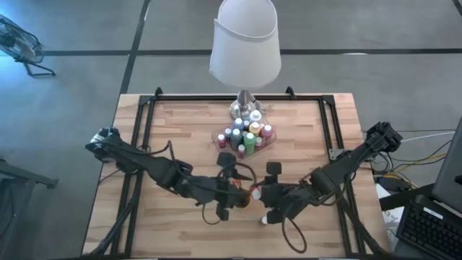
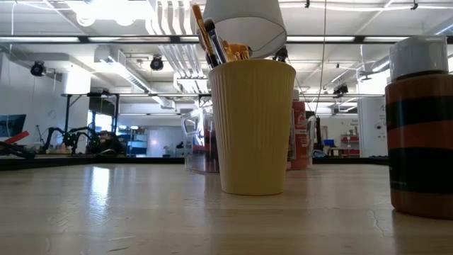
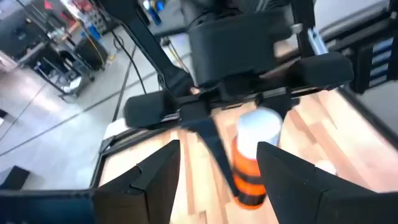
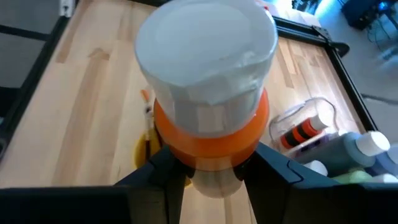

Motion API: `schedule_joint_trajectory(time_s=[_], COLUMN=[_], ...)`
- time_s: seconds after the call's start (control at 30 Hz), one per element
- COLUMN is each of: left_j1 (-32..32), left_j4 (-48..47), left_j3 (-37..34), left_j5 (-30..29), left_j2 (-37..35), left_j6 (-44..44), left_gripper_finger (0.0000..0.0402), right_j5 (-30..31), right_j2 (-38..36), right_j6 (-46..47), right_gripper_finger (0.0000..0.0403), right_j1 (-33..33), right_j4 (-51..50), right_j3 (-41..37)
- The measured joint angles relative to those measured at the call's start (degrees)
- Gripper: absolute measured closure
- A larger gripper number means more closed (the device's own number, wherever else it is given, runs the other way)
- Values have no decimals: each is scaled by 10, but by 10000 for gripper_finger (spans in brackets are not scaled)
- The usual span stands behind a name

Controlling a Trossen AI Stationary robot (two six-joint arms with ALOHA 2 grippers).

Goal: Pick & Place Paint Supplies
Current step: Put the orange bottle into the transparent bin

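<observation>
My right gripper (image 4: 211, 155) (image 1: 263, 196) is shut on a white-capped orange paint bottle (image 4: 208, 93) (image 3: 252, 155) over the middle of the table. My left gripper (image 3: 217, 149) (image 1: 234, 196) faces it from the left, open, with the bottle showing beyond its fingers. The cup of brushes (image 2: 251, 127) (image 4: 142, 154) stands on its base below and just left of the bottle. A second orange-banded, white-capped bottle (image 2: 421, 127) stands at the near right. The clear tray (image 1: 220, 139) holds several more bottles (image 1: 245, 136) at the far middle. My right gripper pinches the bottle's orange body (image 4: 245, 146) below the cap between its two fingers. The fingers (image 3: 214, 146) slant down from the table's right side. The bottle stands roughly upright in the hold, cap toward the wrist, its base clear of the table.
A table lamp with a white shade (image 1: 245, 43) stands on its metal foot (image 1: 245, 108) right behind the tray. Black rails (image 1: 144, 130) frame the wooden top. Bare wood lies at the near left and far left.
</observation>
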Motion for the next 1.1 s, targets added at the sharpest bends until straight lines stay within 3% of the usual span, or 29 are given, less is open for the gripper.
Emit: schedule_joint_trajectory(time_s=[0.23, 0.33, 0.7, 1.1], left_j1=[-4, -4, -3, 1], left_j4=[-223, -278, -339, -357], left_j3=[161, 210, 312, 310], left_j5=[-31, -32, -34, -33], left_j2=[79, 112, 162, 166], left_j6=[-54, -71, -77, -84], left_gripper_finger=[184, 184, 184, 184], right_j5=[-1, -6, -17, -21], right_j2=[0, 0, 0, 0], right_j6=[28, 29, 30, 21], right_gripper_finger=[260, 260, 263, 267], right_j1=[-17, -19, -28, -36], right_j4=[-14, -16, -14, -3], right_j3=[0, -1, -1, -1])
